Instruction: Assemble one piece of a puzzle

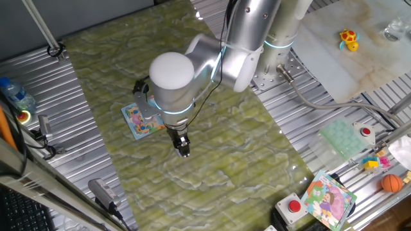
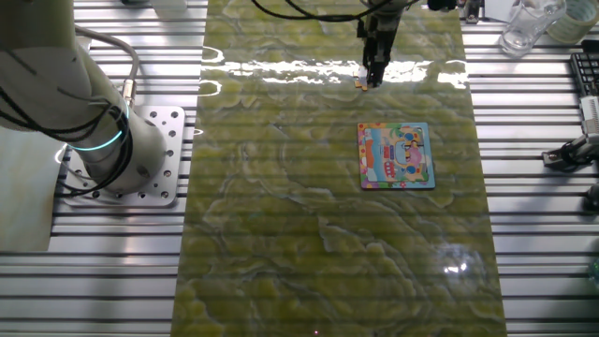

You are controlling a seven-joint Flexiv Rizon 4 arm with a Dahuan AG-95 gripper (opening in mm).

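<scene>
The puzzle (image 1: 142,120) is a small square board with a light blue border and a pink-yellow cartoon picture, lying flat on the green mat; it also shows in the other fixed view (image 2: 396,155). My gripper (image 1: 183,151) hangs point-down just beyond the board's edge, low over the mat (image 2: 372,79). Its fingers stand close together. The piece (image 2: 360,84) is a tiny pale speck with an orange mark at the fingertips, held between them. It is too small to make out in the view that looks along the arm.
A green patterned mat (image 1: 212,173) covers the ribbed metal table. A larger cartoon-girl board (image 1: 329,199), red buttons (image 1: 294,206), an orange ball (image 1: 391,183) and small toys sit at the right. A plastic bottle (image 1: 16,93) lies at the left edge.
</scene>
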